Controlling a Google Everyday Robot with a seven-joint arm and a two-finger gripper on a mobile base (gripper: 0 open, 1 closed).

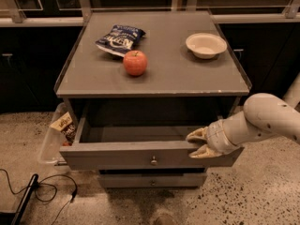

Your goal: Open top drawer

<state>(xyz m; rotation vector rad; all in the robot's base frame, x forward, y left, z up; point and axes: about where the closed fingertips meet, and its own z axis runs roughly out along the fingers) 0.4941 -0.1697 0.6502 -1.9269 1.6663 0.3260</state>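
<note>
The top drawer (117, 156) of a grey cabinet stands well out from its frame, its box interior open to view and its wide flat front carrying one small round metal knob (153, 161) at the centre. At the right end of that drawer's front, the robot's claw (198, 144) sits on the upper rim. Its two pale fingers (196, 135) are spread apart, one lying over the inner side of the rim and the other against the outer face. Whether they press on the panel cannot be told. The white arm (262, 121) reaches in from the right of the drawer.

Directly above the drawer, the grey tabletop (187, 74) carries a red apple (135, 63) over the drawer's left half. A dark blue chip bag (119, 39) lies just behind the apple, and a shallow cream bowl (206, 45) sits toward the back right, well apart from both.

Below the drawer, a narrower grey drawer front (131, 180) sits closed. To the left of the drawer, a clear plastic bin (47, 146) on the speckled floor (243, 196) holds a snack packet (63, 123). A black cable (42, 191) loops across the floor below and to the left of the drawer.
</note>
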